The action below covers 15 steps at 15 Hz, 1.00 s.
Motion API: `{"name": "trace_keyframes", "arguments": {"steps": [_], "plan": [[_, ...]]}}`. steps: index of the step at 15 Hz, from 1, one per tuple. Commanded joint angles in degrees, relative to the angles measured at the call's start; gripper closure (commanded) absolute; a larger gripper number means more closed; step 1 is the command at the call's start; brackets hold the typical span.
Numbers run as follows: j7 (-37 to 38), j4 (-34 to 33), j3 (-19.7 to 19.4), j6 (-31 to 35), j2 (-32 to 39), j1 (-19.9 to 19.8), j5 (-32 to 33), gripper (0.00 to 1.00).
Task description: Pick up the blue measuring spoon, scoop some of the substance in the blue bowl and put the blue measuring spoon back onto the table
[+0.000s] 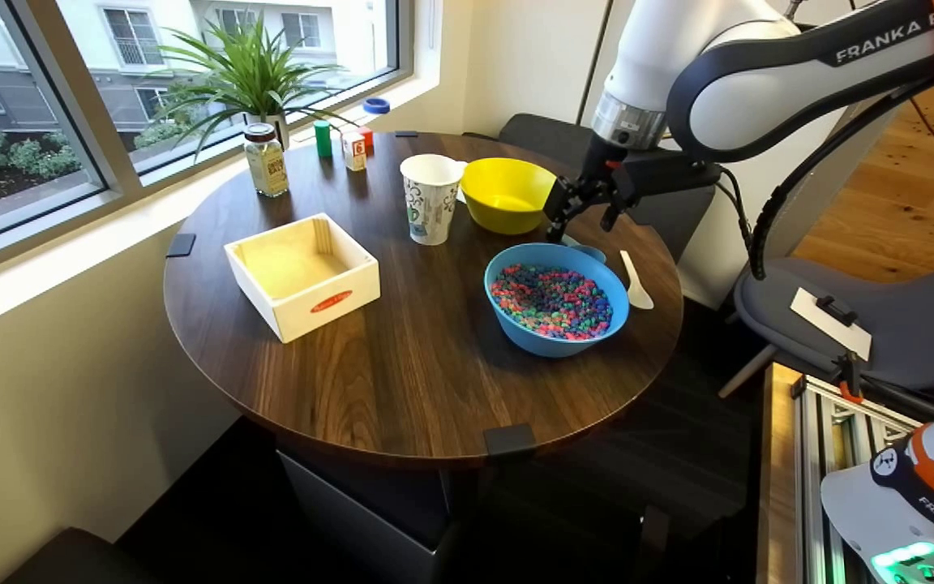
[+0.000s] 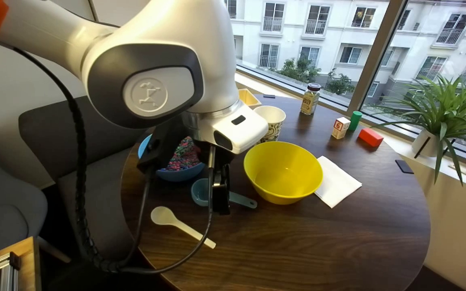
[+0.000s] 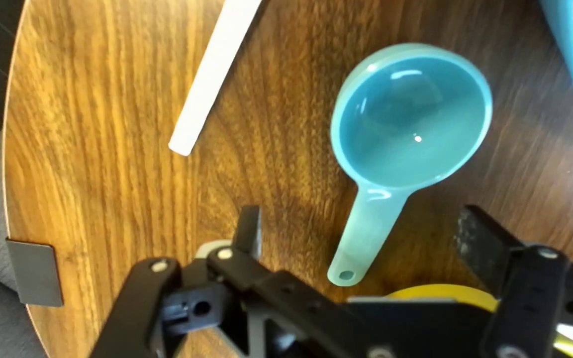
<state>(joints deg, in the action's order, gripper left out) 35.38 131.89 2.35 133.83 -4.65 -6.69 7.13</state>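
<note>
The blue measuring spoon [image 3: 411,119] lies on the dark brown table [image 3: 117,99], its cup empty and its handle between my fingers in the wrist view. It also shows in an exterior view [image 2: 200,192]. My gripper [image 3: 361,231] is open and holds nothing; its fingers stand apart on either side of the handle, without touching it. The blue bowl [image 1: 528,337] stands beside the spoon's cup and holds the multicoloured substance [image 1: 552,304]. In the wrist view only the bowl's edge [image 3: 565,54] shows. The arm hides part of the bowl in an exterior view [image 2: 180,175].
A pale spoon [image 2: 180,225] lies near the table's edge beside the blue spoon. The yellow bowl [image 2: 283,173] stands close behind my gripper. A paper cup [image 1: 429,199], a wooden box [image 1: 305,280], a napkin [image 2: 337,182], a jar [image 1: 266,162] and small blocks stand farther off.
</note>
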Motion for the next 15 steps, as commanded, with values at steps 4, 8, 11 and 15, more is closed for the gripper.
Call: {"name": "trace_keyframes", "arguments": {"steps": [4, 8, 11, 15], "plan": [[2.0, -1.52, -1.21, 1.42, 2.75, 1.47, 0.44, 0.28], [1.98, -2.25, -1.52, 1.3, 3.79, 1.89, 0.39, 0.55], [1.9, -2.53, -1.79, 1.16, 4.36, 2.3, 0.38, 0.64], [1.87, -3.0, -2.11, 1.12, 4.84, 2.72, 0.55, 0.63]]}}
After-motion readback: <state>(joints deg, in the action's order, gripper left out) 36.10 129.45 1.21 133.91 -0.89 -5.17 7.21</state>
